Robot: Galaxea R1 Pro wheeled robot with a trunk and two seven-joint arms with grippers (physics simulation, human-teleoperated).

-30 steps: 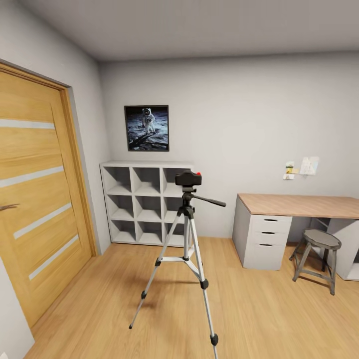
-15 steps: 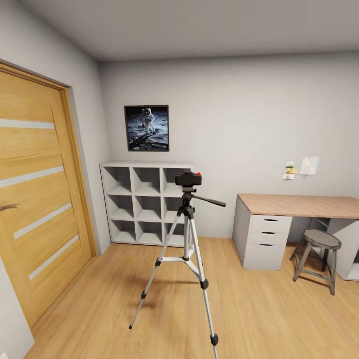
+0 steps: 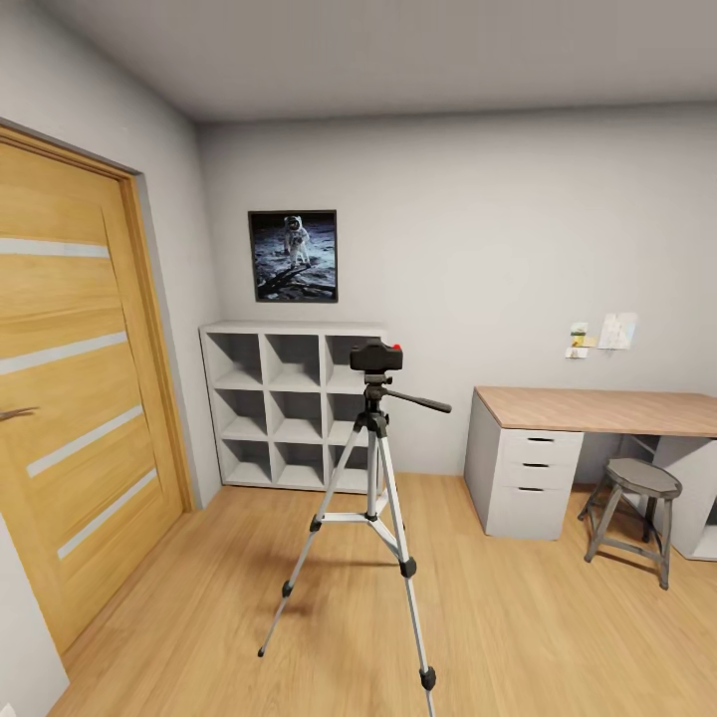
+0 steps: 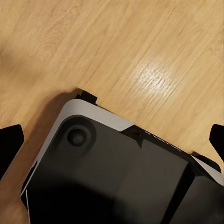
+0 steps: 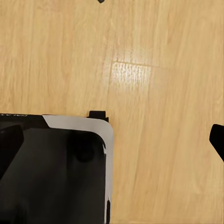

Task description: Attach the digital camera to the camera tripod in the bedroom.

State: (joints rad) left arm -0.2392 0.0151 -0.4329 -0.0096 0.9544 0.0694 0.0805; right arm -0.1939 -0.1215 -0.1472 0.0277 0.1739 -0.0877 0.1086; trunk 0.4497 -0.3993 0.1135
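Note:
The small black digital camera (image 3: pixel 376 357), red dot on top, sits on the head of the camera tripod (image 3: pixel 373 478) in the middle of the bedroom's wood floor. The tripod's silver legs are spread and its black pan handle (image 3: pixel 419 401) sticks out to the right. In the left wrist view my left gripper (image 4: pixel 112 142) hangs open over the floor, its dark fingertips (image 4: pixel 10 144) far apart at the picture's edges. In the right wrist view my right gripper (image 5: pixel 112 142) is open too, with nothing between its fingers (image 5: pixel 217 140).
A wooden door (image 3: pixel 70 398) fills the left wall. A white cube shelf (image 3: pixel 289 403) and an astronaut picture (image 3: pixel 293 255) are behind the tripod. A desk with drawers (image 3: pixel 597 410) and a grey stool (image 3: pixel 637 508) stand at the right. My own base (image 4: pixel 116 177) lies below both grippers.

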